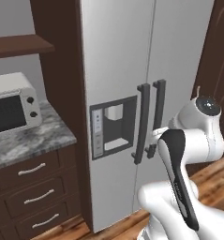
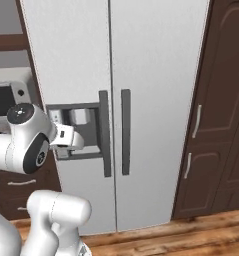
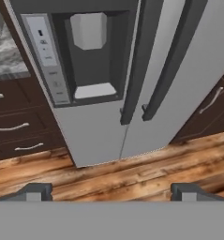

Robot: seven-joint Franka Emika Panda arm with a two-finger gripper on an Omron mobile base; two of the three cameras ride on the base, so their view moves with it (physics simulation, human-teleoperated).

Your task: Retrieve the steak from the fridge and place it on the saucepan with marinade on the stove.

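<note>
the fridge (image 1: 132, 70) stands shut, both doors flush, its two dark handles (image 1: 151, 119) side by side at the seam, with the dispenser recess (image 1: 114, 125) set in the left door. the steak must be behind those doors, since nothing pink lies anywhere outside; so a door has to come open before anything else in the task can go ahead.

the gripper (image 3: 113, 190) is spread as wide as it goes and has hold of nothing: in the hand view its two dark tips sit far apart at the bottom, with wooden floor (image 3: 132, 173) between them. that width makes sense as readiness to straddle one of the bar handles. the hand is apart from the doors, pointed at their lower part and tilted downward, so the handles' lower ends and the fridge's bottom edge both fall in its sight. in the base views the arm is folded in front of the fridge, wrist level with the dispenser.

to the left, a grey stone counter (image 1: 33, 140) over brown drawers (image 1: 36, 187) carries a white microwave (image 1: 12, 105) by its back edge. tall brown cabinets (image 2: 216, 115) stand to the fridge's right. which door hides the steak i cannot tell.
</note>
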